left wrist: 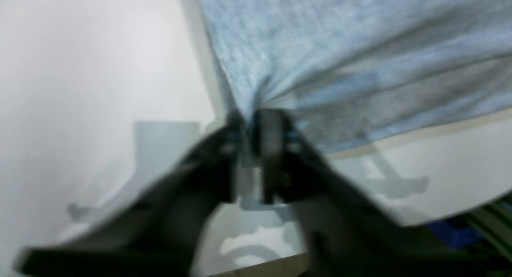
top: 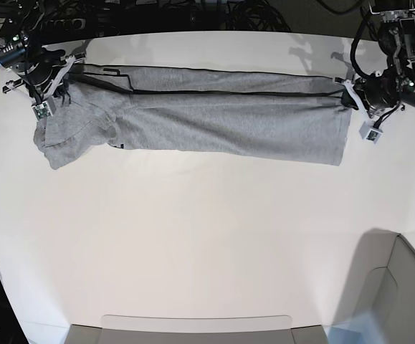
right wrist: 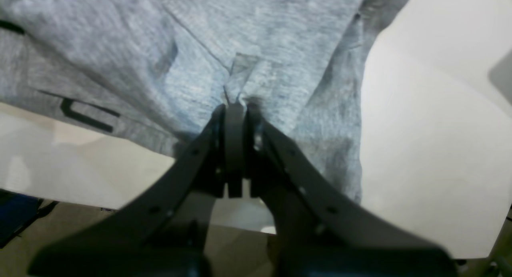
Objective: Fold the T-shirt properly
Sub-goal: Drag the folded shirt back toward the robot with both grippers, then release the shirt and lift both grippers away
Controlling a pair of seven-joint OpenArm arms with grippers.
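Observation:
The heather-grey T-shirt [top: 214,122] lies stretched in a long band between my two grippers, resting on the far part of the white table [top: 207,244]. My left gripper [left wrist: 256,117] is shut on the shirt's edge [left wrist: 340,61] at the right end in the base view [top: 349,97]. My right gripper [right wrist: 236,107] is shut on a bunched fold of the shirt [right wrist: 240,41] at the left end in the base view [top: 55,84]. Black lettering [right wrist: 86,115] shows on the cloth in the right wrist view. A sleeve [top: 67,143] lies at the left.
A grey bin [top: 401,287] stands at the near right corner. A low grey tray edge [top: 193,326] runs along the near side. Cables and dark gear [top: 178,11] lie beyond the far edge of the table.

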